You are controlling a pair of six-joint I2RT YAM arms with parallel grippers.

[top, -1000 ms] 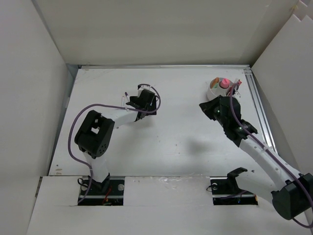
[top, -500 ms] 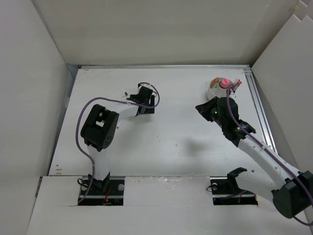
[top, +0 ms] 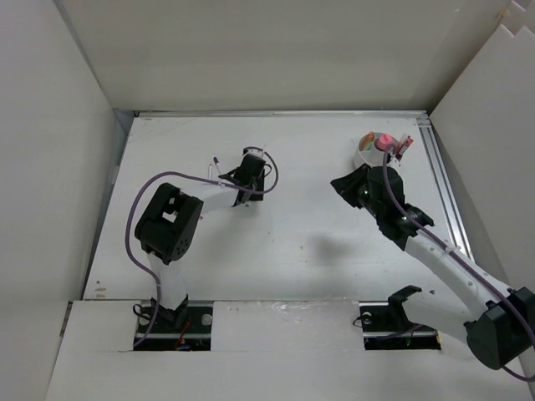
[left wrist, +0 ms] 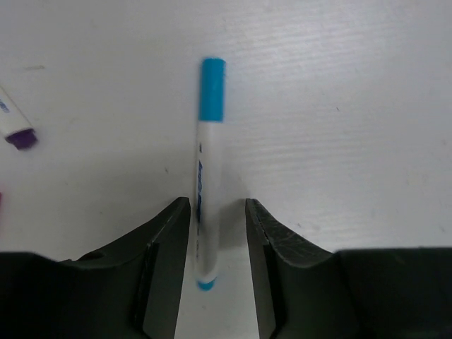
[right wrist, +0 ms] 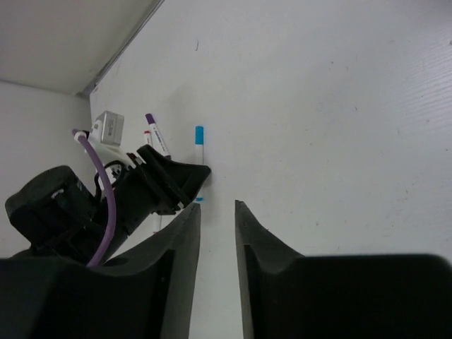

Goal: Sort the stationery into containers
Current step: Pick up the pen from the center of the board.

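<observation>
A white pen with a blue cap (left wrist: 209,162) lies flat on the table. My left gripper (left wrist: 217,206) is down over its tail end, one finger on each side. The left finger is close against the pen and a gap shows at the right finger, so the gripper is open. The top view shows this gripper (top: 244,179) at the back left. The white round cup (top: 364,154) stands at the back right with pink pieces (top: 384,140) in it. My right gripper (top: 348,185) hangs just left of the cup, slightly open and empty (right wrist: 217,206).
A purple-capped marker (left wrist: 15,130) lies left of the blue pen, with other pens (right wrist: 150,141) beside it in the right wrist view. A red pen (top: 407,147) sticks up at the cup's right side. The metal rail (top: 443,192) and walls bound the table.
My left gripper's jaws have narrowed around the blue pen. My right gripper has drawn back a little to the left of the cup and its jaws have parted slightly.
</observation>
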